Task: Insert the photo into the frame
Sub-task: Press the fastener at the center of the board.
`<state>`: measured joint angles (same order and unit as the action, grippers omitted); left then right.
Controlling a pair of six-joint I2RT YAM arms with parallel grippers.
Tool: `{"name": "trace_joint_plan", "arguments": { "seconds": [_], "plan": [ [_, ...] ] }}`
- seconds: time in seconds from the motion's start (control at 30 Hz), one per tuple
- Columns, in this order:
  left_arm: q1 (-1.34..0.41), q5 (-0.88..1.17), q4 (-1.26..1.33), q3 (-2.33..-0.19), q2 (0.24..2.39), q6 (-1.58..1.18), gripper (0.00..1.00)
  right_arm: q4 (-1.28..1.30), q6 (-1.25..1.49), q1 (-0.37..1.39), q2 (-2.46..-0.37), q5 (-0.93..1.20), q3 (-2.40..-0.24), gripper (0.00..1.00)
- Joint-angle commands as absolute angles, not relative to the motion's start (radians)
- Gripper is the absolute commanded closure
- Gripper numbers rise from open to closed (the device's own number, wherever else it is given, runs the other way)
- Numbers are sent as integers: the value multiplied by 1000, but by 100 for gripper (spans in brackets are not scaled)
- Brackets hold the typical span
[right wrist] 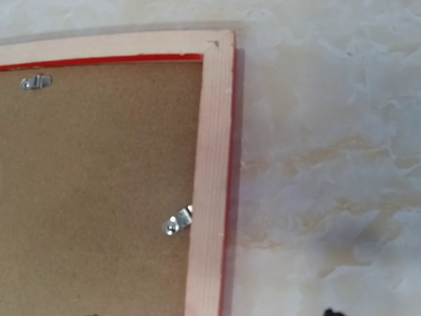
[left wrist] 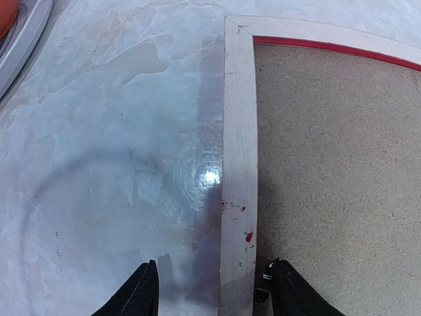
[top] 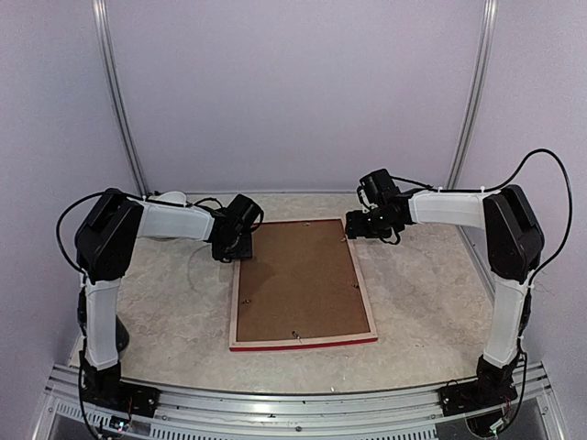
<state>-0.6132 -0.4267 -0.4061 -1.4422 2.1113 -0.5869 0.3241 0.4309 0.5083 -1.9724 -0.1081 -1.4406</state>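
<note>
The frame (top: 366,291) lies face down on the table, pale wood back up, with a thin red edge showing. The brown backing board (top: 298,280) sits inside it, with small metal tabs (right wrist: 177,220) at its rim. The photo is hidden. My left gripper (top: 235,249) is at the frame's far left corner; in the left wrist view it (left wrist: 214,289) is open, its fingers either side of the left rail (left wrist: 238,131), one finger over the board (left wrist: 335,164). My right gripper (top: 354,229) hovers at the far right corner (right wrist: 217,46), open, with only one fingertip (right wrist: 331,312) showing.
A white round object (top: 170,197) with an orange part (left wrist: 5,20) sits behind the left arm. Pale walls with metal strips close in the table on three sides. An aluminium rail (top: 293,403) runs along the near edge between the arm bases.
</note>
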Motion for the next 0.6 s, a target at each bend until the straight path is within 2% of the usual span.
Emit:
{"name": "trace_joint_plan", "arguments": {
  "seconds": [0.0, 0.57],
  "plan": [
    [-622, -411, -463, -1412, 2111, -591, 43, 325, 424, 511, -1952, -108, -1451, 27],
    [-618, -450, -483, -1413, 2049, -592, 42, 316, 429, 511, -1937, -112, -1429, 27]
  ]
}}
